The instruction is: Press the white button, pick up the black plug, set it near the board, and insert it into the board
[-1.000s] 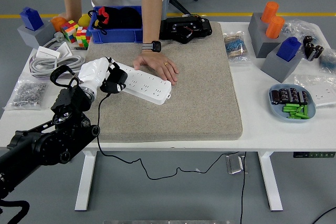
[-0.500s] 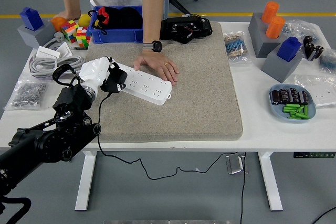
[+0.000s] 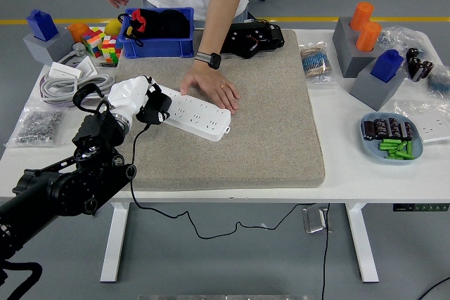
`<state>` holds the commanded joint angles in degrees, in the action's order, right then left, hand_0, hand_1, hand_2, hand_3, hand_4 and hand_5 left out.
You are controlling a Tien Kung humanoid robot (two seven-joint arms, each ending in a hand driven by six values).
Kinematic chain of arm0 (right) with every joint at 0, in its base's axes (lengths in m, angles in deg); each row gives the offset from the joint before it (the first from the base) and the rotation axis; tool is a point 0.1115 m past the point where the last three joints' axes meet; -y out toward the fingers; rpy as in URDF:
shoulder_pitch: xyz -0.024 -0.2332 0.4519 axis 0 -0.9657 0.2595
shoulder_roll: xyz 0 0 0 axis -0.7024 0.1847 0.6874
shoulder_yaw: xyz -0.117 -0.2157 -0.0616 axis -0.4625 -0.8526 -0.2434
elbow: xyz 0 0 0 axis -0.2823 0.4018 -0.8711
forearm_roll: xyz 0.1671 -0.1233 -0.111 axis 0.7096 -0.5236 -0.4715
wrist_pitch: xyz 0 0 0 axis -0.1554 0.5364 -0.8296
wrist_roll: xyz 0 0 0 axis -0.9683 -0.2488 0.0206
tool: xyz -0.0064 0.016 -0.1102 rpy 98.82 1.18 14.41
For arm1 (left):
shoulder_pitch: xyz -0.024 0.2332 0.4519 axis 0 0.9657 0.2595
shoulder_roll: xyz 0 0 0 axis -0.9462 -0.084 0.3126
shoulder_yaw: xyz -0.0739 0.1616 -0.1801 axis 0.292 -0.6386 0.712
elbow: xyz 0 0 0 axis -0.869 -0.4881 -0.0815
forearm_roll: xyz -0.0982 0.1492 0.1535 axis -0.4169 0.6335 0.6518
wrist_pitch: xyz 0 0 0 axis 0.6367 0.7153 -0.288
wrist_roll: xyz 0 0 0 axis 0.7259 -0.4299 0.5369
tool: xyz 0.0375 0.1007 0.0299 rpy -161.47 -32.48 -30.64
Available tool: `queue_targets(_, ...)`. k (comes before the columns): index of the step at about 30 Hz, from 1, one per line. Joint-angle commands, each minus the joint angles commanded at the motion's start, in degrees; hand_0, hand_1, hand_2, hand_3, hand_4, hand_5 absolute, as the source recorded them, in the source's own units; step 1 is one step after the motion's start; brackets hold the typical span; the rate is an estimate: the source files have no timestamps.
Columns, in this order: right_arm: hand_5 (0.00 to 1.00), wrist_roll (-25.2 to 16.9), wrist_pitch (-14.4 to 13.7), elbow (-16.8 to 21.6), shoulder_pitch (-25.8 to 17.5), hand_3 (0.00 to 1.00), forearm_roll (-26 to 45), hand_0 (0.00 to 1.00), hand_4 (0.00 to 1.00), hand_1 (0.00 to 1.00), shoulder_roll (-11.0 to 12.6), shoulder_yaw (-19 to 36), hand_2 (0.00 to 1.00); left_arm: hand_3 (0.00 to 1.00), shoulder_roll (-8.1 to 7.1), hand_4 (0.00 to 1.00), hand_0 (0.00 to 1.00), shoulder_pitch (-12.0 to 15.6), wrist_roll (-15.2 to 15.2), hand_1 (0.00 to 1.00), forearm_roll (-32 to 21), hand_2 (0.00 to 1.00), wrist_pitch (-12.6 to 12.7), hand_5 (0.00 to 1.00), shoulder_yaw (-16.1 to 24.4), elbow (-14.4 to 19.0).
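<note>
A white power strip (image 3: 197,112) lies slanted on the grey felt mat (image 3: 267,117). My left hand (image 3: 131,98), white with a black arm, is curled around the black plug (image 3: 154,107) at the strip's left end, where the plug sits on or in the strip. The plug's black cable (image 3: 137,173) runs down over the table's front edge. A person's hand (image 3: 211,86) presses flat on the strip's far edge. The white button is not distinguishable. My right arm is out of view.
A blue bin (image 3: 158,31) and a black device (image 3: 246,36) stand at the mat's far side. Rubik's cubes (image 3: 102,46), white cables (image 3: 60,82) and a bag of screws (image 3: 31,124) lie left. Grey blocks (image 3: 365,54) and a blue dish (image 3: 391,138) sit right.
The person has shifted to the right and lifted the other hand off the table's far left. My left hand has stayed on the plug, barely moving.
</note>
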<state>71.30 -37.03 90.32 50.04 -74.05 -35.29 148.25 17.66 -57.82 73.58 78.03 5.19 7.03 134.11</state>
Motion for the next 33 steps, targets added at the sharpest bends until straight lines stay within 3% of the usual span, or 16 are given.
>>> queue_targets(2,0.404,0.01,0.02,0.00,0.01,0.606,-0.01,0.757,0.651,0.637,0.01,0.01,0.624,0.588,0.00,0.763,0.408,0.04,0.13,0.465,0.01,0.432,-0.35,0.002,-0.06,-0.01)
queue_targets(3,0.404,0.01,0.02,0.01,0.00,0.606,-0.01,0.757,0.651,0.637,0.01,0.04,0.624,0.842,-0.02,0.919,0.792,0.07,0.27,0.825,-0.01,0.774,-0.55,0.135,-0.08,0.04)
queue_targets(8,0.404,0.01,0.04,0.06,0.03,0.606,0.04,0.757,0.651,0.637,-0.03,-0.06,0.624,0.842,-0.09,0.919,0.792,0.34,0.05,0.825,0.04,0.774,-0.78,0.135,-0.13,0.20)
queue_targets(9,0.403,0.01,0.05,0.08,0.03,0.606,0.05,0.757,0.651,0.637,-0.04,-0.08,0.624,0.955,-0.10,0.976,0.880,0.41,0.05,0.955,0.17,0.944,-0.92,0.311,-0.16,0.26)
queue_targets(14,0.403,0.01,0.03,0.02,-0.07,0.606,0.02,0.757,0.651,0.637,-0.03,-0.05,0.624,0.955,-0.15,0.976,0.880,0.74,-0.63,0.955,0.26,0.944,-0.50,0.311,0.04,0.80)
queue_targets(15,0.403,0.01,0.03,0.00,-0.09,0.606,0.01,0.757,0.651,0.637,-0.03,-0.05,0.623,0.998,-0.15,0.998,0.939,0.78,-0.76,0.998,0.29,0.998,-0.39,0.474,0.12,0.89)
queue_targets(20,0.403,-0.02,0.02,0.05,-0.10,0.606,0.03,0.757,0.651,0.637,-0.01,-0.08,0.623,0.998,-0.25,0.998,0.939,1.17,-1.44,0.998,0.35,0.998,0.18,0.474,1.19,2.13)
queue_targets(22,0.403,0.00,0.03,0.07,-0.09,0.606,0.03,0.757,0.651,0.637,-0.04,-0.04,0.623,0.998,-0.35,0.998,0.953,1.41,-1.59,0.998,0.32,0.998,0.33,0.521,1.60,2.90)
queue_targets(26,0.403,0.01,0.02,0.03,-0.11,0.606,-0.01,0.757,0.651,0.637,-0.12,0.12,0.623,0.998,-1.12,0.998,0.953,2.53,-3.21,0.998,0.87,0.998,1.37,0.521,2.82,6.43)
queue_targets(27,0.403,0.01,0.03,0.02,-0.10,0.606,-0.05,0.757,0.651,0.637,-0.14,0.16,0.624,0.953,-1.79,0.998,0.958,3.18,-4.36,0.994,0.92,0.973,2.33,0.565,3.23,8.08)
queue_targets(32,0.403,-0.04,-0.01,0.12,-0.13,0.606,-0.25,0.757,0.651,0.637,0.05,0.48,0.624,0.953,-5.14,0.998,0.958,6.46,-9.34,0.994,0.81,0.973,5.63,0.565,5.06,14.76)
queue_targets(33,0.403,-0.05,-0.02,0.11,-0.14,0.606,-0.29,0.757,0.651,0.637,0.07,0.54,0.623,0.886,-5.71,0.978,0.948,6.99,-10.06,0.965,0.70,0.897,5.87,0.570,5.29,15.69)
